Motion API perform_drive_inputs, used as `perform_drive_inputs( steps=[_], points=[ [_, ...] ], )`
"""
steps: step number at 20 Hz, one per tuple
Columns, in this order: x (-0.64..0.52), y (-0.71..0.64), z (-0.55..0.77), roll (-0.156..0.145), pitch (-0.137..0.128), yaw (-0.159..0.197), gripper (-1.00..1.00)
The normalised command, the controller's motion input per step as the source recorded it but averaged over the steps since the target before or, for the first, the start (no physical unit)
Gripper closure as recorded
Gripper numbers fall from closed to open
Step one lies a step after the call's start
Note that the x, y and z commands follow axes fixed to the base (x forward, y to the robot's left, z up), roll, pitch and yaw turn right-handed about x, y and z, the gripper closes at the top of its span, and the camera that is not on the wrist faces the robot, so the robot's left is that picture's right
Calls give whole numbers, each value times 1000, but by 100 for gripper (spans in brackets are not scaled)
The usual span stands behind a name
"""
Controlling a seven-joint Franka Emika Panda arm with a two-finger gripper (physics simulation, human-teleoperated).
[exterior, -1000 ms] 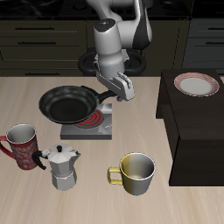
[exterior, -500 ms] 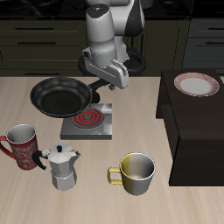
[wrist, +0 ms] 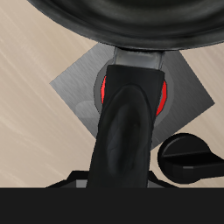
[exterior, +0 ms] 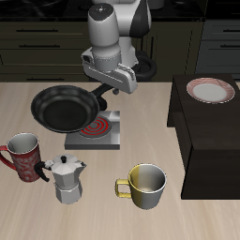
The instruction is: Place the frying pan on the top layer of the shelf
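Fingers [exterior: 111, 87] pinch the frying pan [exterior: 64, 108] by the end of its long black handle; contact is hidden behind the hand in the exterior view, but the pan hangs off the arm, clear of the bench [exterior: 187, 220]. In the wrist view the handle [wrist: 129, 122] runs straight out from the hand to the pan's black bowl; the finger pads themselves aren't visible there.

Pan is roughly level, bowl sticking out away from the shelf [exterior: 211, 141], partly overhanging the grey stove plate with the red ring burner [exterior: 96, 131]. Wrist view shows the same burner [wrist: 162, 92] directly beneath the handle, and a black knob [wrist: 188, 157] beside the plate.

Shelf is the big dark boxy unit at the far side of the bench from the pan, well apart from it. Its flat top carries a round white plate with a red rim [exterior: 210, 90].

Nearer the bench's front edge: red patterned mug [exterior: 24, 156], silver moka pot [exterior: 67, 178] just beside it, yellow-lined metallic mug [exterior: 142, 186] between the moka pot and the shelf.
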Motion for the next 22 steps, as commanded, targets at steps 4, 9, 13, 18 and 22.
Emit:
perform_drive_inputs(
  steps=[4,9,13,18,22],
  points=[
    [90,-98,25,6,58,154,100],
    [-4,4,71,7,1,131,100],
    [-32,-38,113,-1,-16,142,100],
    [20,43,14,-4,0,175,100],
    [-16,-40,78,-15,1,128,100]
  ],
)
